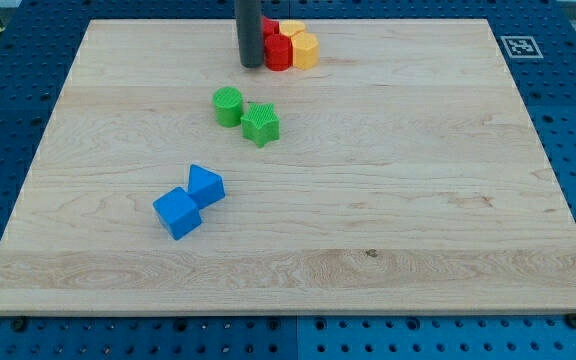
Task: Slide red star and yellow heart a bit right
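Observation:
The red star (279, 52) sits near the view's top, with the yellow heart (305, 49) touching its right side. Another red block (269, 30) and another yellow block (292, 29) are packed just in front of them; their shapes are hard to make out. My rod comes down from the view's top and my tip (251, 66) rests on the board right at the other red block's left side, touching or nearly touching it.
A green cylinder (228, 106) and a green star (261, 124) lie below the tip. A blue cube (177, 213) and another blue block (206, 186) lie lower left. The wooden board (418, 200) sits on a blue pegboard, with a marker tag (520, 46) at its top right corner.

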{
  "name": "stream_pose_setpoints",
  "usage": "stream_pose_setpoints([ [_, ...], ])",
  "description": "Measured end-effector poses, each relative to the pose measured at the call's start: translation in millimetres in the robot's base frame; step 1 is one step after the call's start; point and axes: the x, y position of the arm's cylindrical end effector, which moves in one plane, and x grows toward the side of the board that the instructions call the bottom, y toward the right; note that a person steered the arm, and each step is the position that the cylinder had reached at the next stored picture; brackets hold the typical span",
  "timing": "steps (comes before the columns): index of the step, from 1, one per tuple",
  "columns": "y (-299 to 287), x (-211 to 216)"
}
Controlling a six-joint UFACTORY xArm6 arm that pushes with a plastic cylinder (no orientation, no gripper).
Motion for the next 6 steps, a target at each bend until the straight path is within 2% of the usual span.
stream_pose_setpoints([
  [1, -55, -10],
  [2, -48, -45],
  [3, -31, -59],
  [6, 2, -54],
])
